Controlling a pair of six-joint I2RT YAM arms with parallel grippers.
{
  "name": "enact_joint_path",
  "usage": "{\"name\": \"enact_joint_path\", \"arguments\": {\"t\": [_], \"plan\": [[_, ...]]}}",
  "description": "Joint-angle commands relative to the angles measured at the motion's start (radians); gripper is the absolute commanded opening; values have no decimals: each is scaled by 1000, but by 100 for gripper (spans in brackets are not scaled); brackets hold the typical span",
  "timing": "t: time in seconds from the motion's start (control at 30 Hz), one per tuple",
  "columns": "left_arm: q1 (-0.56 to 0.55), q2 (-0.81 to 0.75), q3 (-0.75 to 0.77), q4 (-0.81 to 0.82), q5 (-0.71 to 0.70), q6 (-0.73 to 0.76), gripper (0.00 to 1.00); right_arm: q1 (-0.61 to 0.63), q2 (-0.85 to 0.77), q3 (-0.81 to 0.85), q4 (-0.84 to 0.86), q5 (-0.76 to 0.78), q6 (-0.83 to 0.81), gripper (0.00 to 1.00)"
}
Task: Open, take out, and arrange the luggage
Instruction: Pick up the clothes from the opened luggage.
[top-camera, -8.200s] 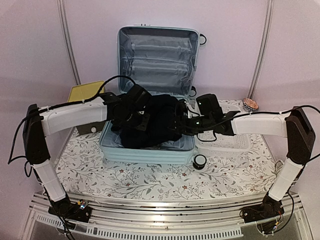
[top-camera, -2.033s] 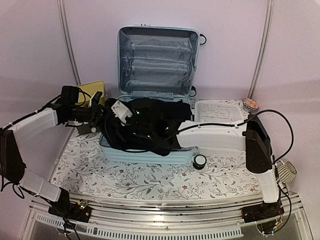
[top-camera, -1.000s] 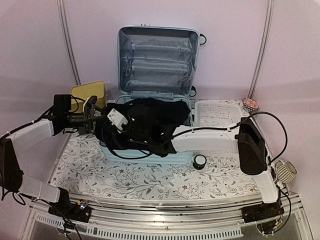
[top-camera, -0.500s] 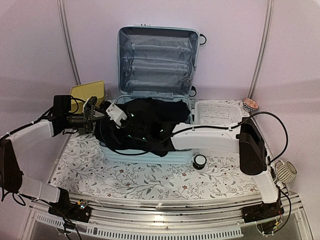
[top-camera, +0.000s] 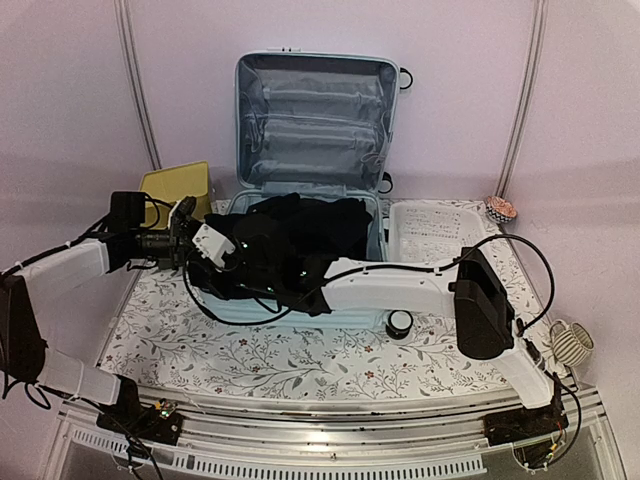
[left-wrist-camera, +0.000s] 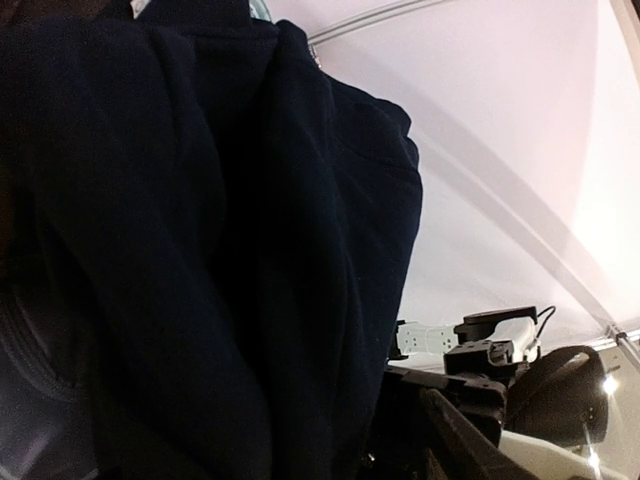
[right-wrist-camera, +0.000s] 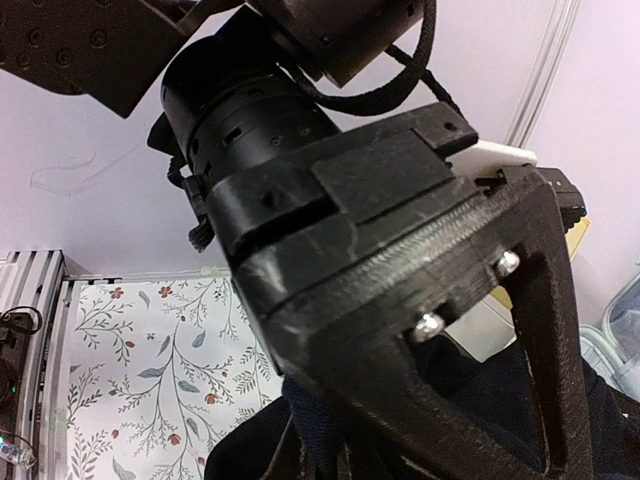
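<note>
The large pale mint-blue hard-shell suitcase lies open towards the back middle of the table. Its grey-lined lid stands upright against the rear wall and its base lies flat, heaped with black clothing that spills over the left rim. One black-and-white caster wheel shows at the near right corner. The table wears a white cloth printed with leafy sprigs, and the room behind is plain pale lilac wall with two slim white poles. A white lattice plastic basket sits just beside the suitcase on the right, and a small yellow-topped box on the left at the back. The right arm stretches across the front of the base, hiding much of its near wall. The right gripper is at the left rim, jaws together on the black clothing. The left gripper meets it there, close against the cloth, which fills its wrist view; its jaws stand partly open.
</note>
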Motion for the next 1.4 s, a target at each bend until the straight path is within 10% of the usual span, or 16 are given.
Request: {"name": "enact_joint_path", "arguments": {"t": [0.0,0.3,0.6,0.93,1.37], "plan": [[-19,10,6,2,28,5,59,21,44,25,12,-23,10,5],[-17,28,54,-87,-24,77,0,22,-70,-60,-19,-79,32,28],[5,49,116,-78,0,56,0,40,-449,-510,-28,-100,182,56],[-15,6,130,429,-65,-483,0,38,-783,-915,-146,251,471,95],[-236,40,251,632,-369,-754,0,50,-594,-713,-237,605,540,99]]}}
